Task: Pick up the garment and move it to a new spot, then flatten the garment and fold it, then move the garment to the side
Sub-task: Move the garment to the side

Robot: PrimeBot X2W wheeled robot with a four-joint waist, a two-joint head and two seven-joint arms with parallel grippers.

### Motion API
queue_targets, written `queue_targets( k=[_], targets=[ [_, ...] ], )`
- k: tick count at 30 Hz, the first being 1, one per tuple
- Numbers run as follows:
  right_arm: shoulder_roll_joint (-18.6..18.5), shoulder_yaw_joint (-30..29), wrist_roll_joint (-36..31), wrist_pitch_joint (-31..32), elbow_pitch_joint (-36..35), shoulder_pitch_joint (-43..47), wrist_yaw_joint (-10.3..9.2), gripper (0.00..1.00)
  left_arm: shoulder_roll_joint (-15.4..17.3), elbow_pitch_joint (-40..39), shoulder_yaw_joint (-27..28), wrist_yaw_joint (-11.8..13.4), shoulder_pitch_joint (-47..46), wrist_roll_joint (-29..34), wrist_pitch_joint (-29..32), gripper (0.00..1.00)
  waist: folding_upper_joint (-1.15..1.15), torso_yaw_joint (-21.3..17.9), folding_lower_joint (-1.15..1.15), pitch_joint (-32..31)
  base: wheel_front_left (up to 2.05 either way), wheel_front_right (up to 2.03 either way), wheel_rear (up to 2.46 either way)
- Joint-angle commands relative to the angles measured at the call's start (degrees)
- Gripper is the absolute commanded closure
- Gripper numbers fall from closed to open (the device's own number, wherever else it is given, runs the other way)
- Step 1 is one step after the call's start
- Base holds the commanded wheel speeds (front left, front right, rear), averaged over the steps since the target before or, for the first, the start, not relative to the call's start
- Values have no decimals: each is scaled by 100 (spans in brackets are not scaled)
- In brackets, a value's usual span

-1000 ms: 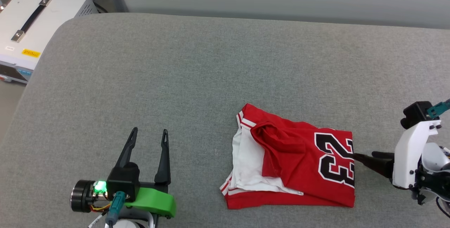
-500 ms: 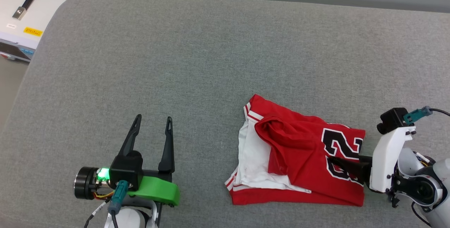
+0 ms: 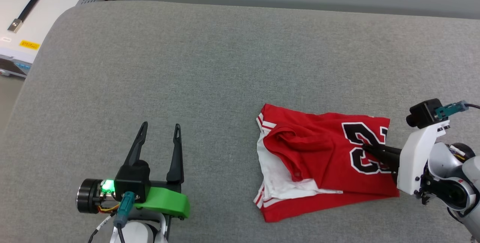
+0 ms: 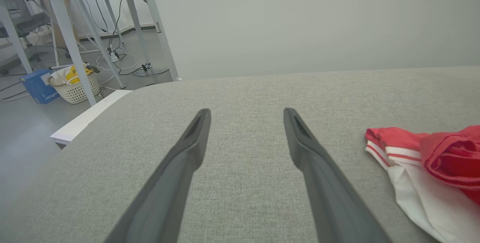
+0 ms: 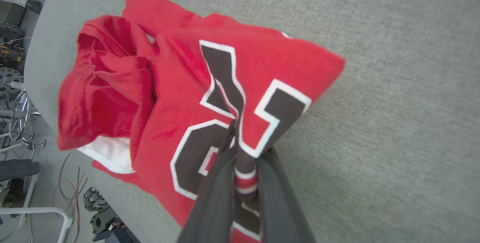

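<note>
Garment [image 3: 318, 160] folded into rough flat packet on grey surface [image 3: 187, 66], about 4 o'clock in head view. Right hand [image 3: 365, 147] pinched shut on printed fold at packet's 3 o'clock edge. Left hand [image 3: 159, 128] spread wide, empty, at 7 o'clock. Likely flattening and folding already done; only moving aside left.

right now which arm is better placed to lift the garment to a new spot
Right. The right tool is shut on the garment, pinching the fabric at the black number print. The left tool stands open over the bare grey surface, apart from the garment's white sleeve side.
</note>
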Motion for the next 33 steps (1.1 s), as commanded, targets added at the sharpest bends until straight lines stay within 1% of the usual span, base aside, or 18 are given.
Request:
queue_targets(
  k=[1, 6, 11, 16, 21, 24, 28, 31, 33],
  targets=[
    [-114, 32, -90, -135, -65, -152, -5, 100, -11, 8, 17, 29, 42, 34, -34, 0, 0, -129, -1, -76, 0, 0, 0],
    [-464, 154, -281, -404, -226, -347, -5, 100, 1, -6, 43, 29, 99, 33, -34, 0, 0, -442, -1, -122, 0, 0, 0],
    [-843, 142, -410, -513, -308, -479, -5, 100, 21, -35, 79, 40, 88, 43, -34, 0, 0, -785, -1, -84, 0, 0, 0],
    [-1142, -12, -407, -470, -337, -544, -5, 100, 58, -49, 105, 27, 58, 53, -34, 0, 0, -1107, -1, 6, 0, 0, 0],
    [-1469, -321, -415, -404, -317, -647, -5, 100, 131, -123, 182, 43, -57, 68, -34, 0, 0, -1348, -1, 239, 0, 0, 0],
    [-1651, -533, -461, -342, -170, -733, -5, 100, 176, -179, 202, 36, -153, 83, -34, 0, 0, -1408, -1, 423, 0, 0, 0],
    [-1925, -853, -525, -202, 163, -853, -5, 100, 221, -280, 187, 7, -380, 109, -34, 0, 0, -1380, -1, 784, 0, 0, 0],
    [-2169, -1020, -810, -107, 467, -968, -5, 100, 264, -338, 160, -31, -558, 126, -34, 0, 0, -1326, -1, 1071, 0, 0, 0],
    [-2257, -1177, -907, -69, 673, -1052, -5, 100, 288, -389, 141, -47, -671, 142, -34, 0, 0, -1293, -1, 1259, 0, 0, 0]
  ],
)
